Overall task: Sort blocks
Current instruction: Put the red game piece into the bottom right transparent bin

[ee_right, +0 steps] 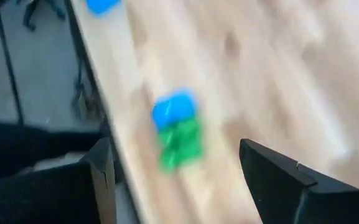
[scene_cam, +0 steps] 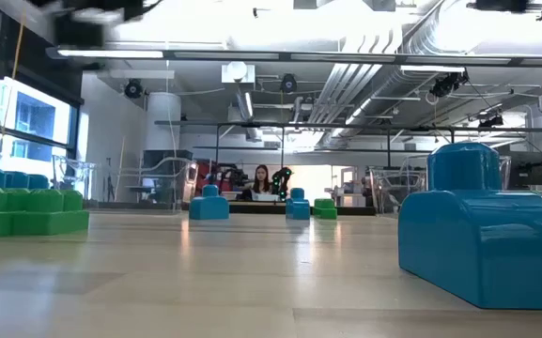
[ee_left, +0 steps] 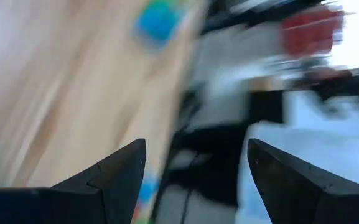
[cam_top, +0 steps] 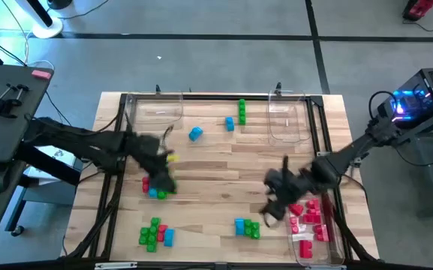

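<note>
1. Presently the left gripper (cam_top: pixel 163 180) moves over the tabletop (cam_top: pixel 216 169) high above a red, blue and green clump of blocks (cam_top: pixel 154 192); its jaws stand wide apart and hold nothing.
2. More blocks lie scattered mid-table and along the near edge, including a blue-green pair (ee_right: pixel 178 127).
3. The right gripper (cam_top: pixel 275 204) sits beside the tray (cam_top: pixel 329 255) holding red blocks, jaws apart and empty.
4. Sorting looks partly done; next, I judge, each arm needs a fresh pick, lowering squarely over one loose block.
</note>
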Available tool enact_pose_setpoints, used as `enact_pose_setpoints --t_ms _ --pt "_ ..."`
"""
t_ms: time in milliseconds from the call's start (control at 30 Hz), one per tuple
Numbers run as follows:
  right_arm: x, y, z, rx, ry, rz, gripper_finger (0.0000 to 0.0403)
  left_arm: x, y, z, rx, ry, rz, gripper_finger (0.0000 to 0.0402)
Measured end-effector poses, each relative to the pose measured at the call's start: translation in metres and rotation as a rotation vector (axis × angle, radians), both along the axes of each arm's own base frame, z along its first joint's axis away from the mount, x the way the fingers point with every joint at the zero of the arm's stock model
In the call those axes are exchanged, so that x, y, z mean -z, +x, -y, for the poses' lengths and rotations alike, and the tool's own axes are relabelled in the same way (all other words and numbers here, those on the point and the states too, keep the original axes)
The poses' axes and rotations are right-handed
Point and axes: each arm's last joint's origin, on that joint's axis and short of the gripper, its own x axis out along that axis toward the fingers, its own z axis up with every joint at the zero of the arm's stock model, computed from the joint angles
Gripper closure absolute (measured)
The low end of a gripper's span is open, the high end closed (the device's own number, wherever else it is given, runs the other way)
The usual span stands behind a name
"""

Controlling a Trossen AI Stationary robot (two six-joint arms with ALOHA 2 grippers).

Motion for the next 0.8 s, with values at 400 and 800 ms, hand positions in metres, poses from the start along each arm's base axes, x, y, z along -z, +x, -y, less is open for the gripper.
enact_pose_setpoints --t_ms 400,800 --pt "-0.001 0.028 0.063 -0.025 -0.167 0.045 0.0183 0.033 -0.070 0.047 -0.713 0.148 -0.606 0.0136" --pt "-0.001 0.030 0.071 -0.065 -0.186 0.044 0.0183 0.064 -0.071 0.053 -0.949 0.358 -0.893 0.0191"
